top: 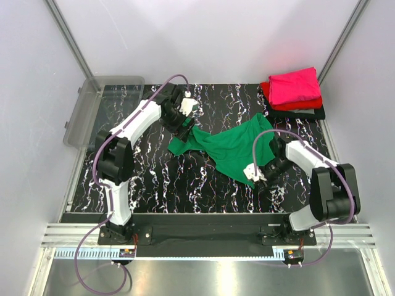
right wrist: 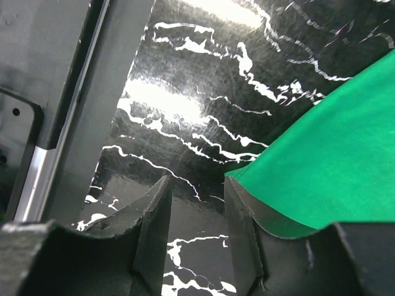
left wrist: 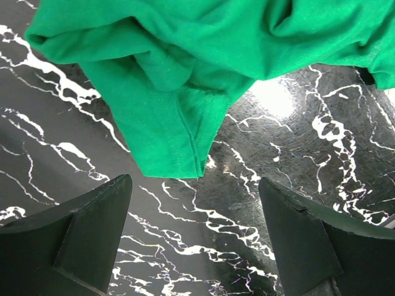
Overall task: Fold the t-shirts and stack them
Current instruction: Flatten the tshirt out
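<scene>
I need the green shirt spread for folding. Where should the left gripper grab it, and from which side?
Probably the hemmed corner of the green shirt, approached from its left end: it sticks out thin and flat toward the open left gripper; the rest is bunched.

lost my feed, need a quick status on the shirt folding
Left end effector open at green t-shirt far edge. Right end effector part open at near hem, no grip. Shirt crumpled, unfolded. Folded stack far right, apart from it.

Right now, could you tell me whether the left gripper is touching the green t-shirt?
Apart. The left wrist view shows bare marbled table between each finger of the open left gripper and the green t-shirt, whose hem ends short of them.
</scene>
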`<state>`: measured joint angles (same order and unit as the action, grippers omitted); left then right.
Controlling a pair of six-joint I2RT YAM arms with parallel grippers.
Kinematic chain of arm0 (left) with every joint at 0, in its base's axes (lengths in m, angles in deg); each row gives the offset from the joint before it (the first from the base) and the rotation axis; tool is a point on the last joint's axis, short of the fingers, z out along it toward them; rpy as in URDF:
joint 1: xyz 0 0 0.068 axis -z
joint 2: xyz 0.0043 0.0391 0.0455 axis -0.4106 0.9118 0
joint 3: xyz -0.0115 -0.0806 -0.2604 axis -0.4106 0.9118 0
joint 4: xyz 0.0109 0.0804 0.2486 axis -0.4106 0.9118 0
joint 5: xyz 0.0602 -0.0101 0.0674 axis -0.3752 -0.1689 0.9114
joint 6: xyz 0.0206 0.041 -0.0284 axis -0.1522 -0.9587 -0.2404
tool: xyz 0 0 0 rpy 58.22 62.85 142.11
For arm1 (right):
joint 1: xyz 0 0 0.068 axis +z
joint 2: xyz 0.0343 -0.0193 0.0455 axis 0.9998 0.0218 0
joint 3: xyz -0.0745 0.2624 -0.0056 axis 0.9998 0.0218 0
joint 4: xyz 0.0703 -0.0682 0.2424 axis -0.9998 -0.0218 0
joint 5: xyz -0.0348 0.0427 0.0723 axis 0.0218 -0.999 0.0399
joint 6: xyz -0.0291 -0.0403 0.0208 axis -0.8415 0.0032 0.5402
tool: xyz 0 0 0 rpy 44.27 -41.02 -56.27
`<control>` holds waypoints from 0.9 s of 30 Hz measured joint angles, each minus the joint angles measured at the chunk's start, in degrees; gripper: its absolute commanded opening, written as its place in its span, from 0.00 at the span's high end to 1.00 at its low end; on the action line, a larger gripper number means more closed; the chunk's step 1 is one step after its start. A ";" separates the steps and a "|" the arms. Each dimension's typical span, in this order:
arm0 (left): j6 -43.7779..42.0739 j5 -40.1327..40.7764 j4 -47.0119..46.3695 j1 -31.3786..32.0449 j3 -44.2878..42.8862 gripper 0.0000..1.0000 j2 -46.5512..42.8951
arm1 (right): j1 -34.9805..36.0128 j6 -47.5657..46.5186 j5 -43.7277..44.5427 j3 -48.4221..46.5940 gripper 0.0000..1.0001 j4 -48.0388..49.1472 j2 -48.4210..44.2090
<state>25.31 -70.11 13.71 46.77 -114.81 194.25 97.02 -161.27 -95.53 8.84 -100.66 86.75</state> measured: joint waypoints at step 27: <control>0.90 -0.42 0.07 -2.54 -2.71 0.11 4.57 | 3.80 -0.66 4.31 -2.82 1.00 11.72 10.34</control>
<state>26.20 -70.53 13.78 44.23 -117.52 198.82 100.83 -161.92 -91.23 6.02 -88.94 97.09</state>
